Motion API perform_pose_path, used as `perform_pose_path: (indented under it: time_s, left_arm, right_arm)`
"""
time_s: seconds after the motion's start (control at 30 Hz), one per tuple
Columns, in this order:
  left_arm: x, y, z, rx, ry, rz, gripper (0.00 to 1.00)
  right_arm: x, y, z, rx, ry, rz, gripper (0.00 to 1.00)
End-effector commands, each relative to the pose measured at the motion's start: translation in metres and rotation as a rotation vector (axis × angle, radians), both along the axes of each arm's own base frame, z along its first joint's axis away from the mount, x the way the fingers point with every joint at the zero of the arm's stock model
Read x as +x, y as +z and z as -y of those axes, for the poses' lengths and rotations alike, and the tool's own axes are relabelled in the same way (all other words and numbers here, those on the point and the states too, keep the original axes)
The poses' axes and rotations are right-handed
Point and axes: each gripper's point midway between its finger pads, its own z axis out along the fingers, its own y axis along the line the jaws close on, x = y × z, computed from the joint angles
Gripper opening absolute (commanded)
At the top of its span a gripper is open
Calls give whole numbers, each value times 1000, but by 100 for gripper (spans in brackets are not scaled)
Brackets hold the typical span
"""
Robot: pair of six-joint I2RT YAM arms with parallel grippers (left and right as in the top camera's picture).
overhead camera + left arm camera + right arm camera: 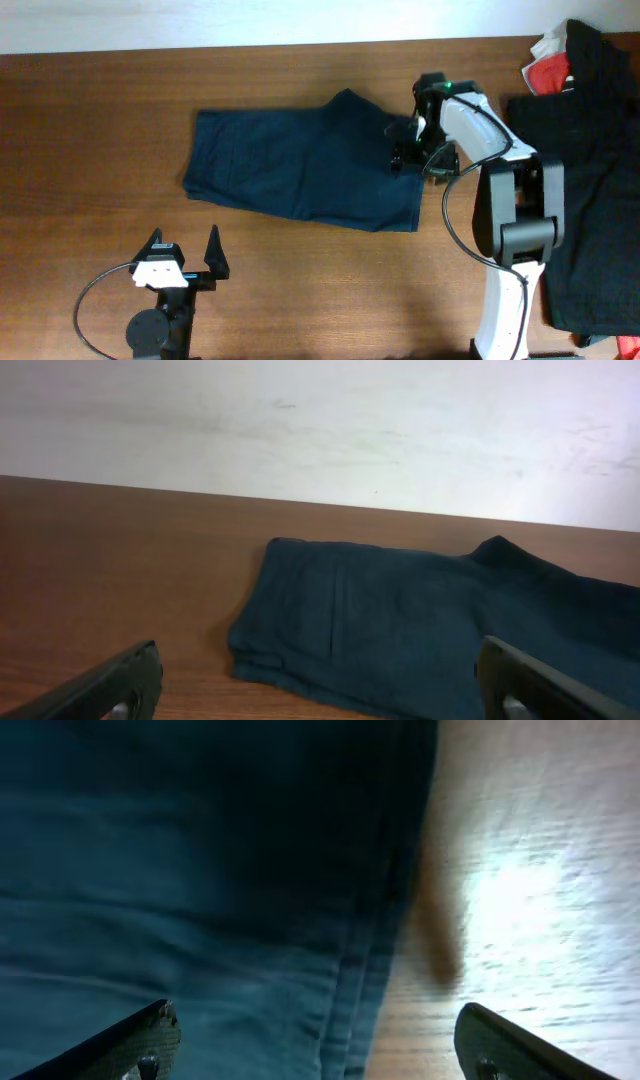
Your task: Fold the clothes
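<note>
Dark blue shorts point(305, 170) flat on the brown table point(100, 120), about halfway between the left and right edges and closer to the far edge than the near one. Long way across, with a small bump at the top right. Stacked cloth edges on the right end, seen up close from the right wrist point(200, 920).

Right gripper point(418, 155) low over that right end, fingers wide apart, one finger point(150, 1030) over the cloth and the other over bare wood. Touching the cloth or not: cannot tell.

Left gripper point(183, 248) near the front edge, toward the left corner, well apart from the shorts. Fingers spread wide, nothing between them, pointing at the left end of the shorts point(430, 630).

Pile of black clothes point(590, 150) along the right edge. Red and white thing point(548, 65) at the far right corner, partly under the pile.
</note>
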Motion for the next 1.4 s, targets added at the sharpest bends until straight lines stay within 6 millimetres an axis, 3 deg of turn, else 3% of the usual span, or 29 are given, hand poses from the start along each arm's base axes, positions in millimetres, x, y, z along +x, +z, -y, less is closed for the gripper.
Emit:
perform_pose_path:
  time_s: [0.0, 0.03, 0.13, 0.23, 0.27, 0.3, 0.4, 0.53, 0.57, 0.6, 0.63, 0.67, 0.7, 0.77, 0.87, 0.93, 0.97, 1.03, 1.17, 1.3, 1.37]
  left_arm:
    - [0, -2, 1, -6, -5, -2, 99]
    - [0, -2, 1, -6, -5, -2, 99]
    - [0, -2, 1, -5, -5, -2, 99]
    - [0, -2, 1, -5, -5, -2, 99]
    - [0, -2, 1, -5, -5, -2, 99]
    - [0, -2, 1, -5, -5, -2, 99]
    - [0, -2, 1, -6, -5, -2, 99]
    - [0, -2, 1, -5, -5, -2, 99]
    - [0, -2, 1, -5, -5, -2, 99]
    - [0, -2, 1, -5, -5, -2, 99]
    - [0, -2, 1, -5, -5, -2, 99]
    - [0, -2, 1, -5, -5, -2, 99]
    - [0, -2, 1, -5, -5, -2, 99]
    - [0, -2, 1, -5, -5, -2, 99]
    - [0, -2, 1, -6, -5, -2, 99]
    - [0, -2, 1, -5, -5, -2, 99]
    - [0, -2, 1, -5, -5, -2, 99]
    - [0, -2, 1, -5, -5, -2, 99]
    - [0, -3, 1, -6, -5, -5, 99]
    - [0, -3, 1, -6, -5, -7, 99]
    - [0, -3, 1, -6, -5, -7, 99]
  right_arm:
    - [-3, -7, -3, 4, -14, 10, 91]
    - [-3, -9, -3, 4, -14, 11, 88]
    - [0, -15, -3, 7, -14, 32, 54]
    - [5, -16, -3, 5, -28, 56, 30]
    - [11, -17, 0, -17, -26, 82, 11]
    - [17, -17, 7, -53, -26, 106, 4]
    - [44, -13, 39, -208, -42, 218, 4]
    - [74, 11, 80, -291, -106, 313, 4]
    - [77, 15, 82, -290, -106, 322, 10]
    - [81, 21, 82, -291, -85, 333, 40]
    - [84, 25, 82, -291, -71, 338, 56]
    - [85, 29, 81, -290, -71, 337, 89]
    - [85, 36, 81, -291, -70, 333, 97]
    - [86, 55, 81, -291, -70, 328, 100]
    - [98, 108, 88, -290, -97, 378, 99]
    - [103, 151, 110, -293, -186, 430, 99]
    - [104, 163, 126, -300, -220, 451, 99]
    - [100, 168, 164, -320, -290, 452, 99]
    - [67, 164, 238, -353, -442, 379, 99]
    - [49, 164, 275, -360, -525, 360, 99]
    - [49, 163, 276, -338, -534, 364, 99]
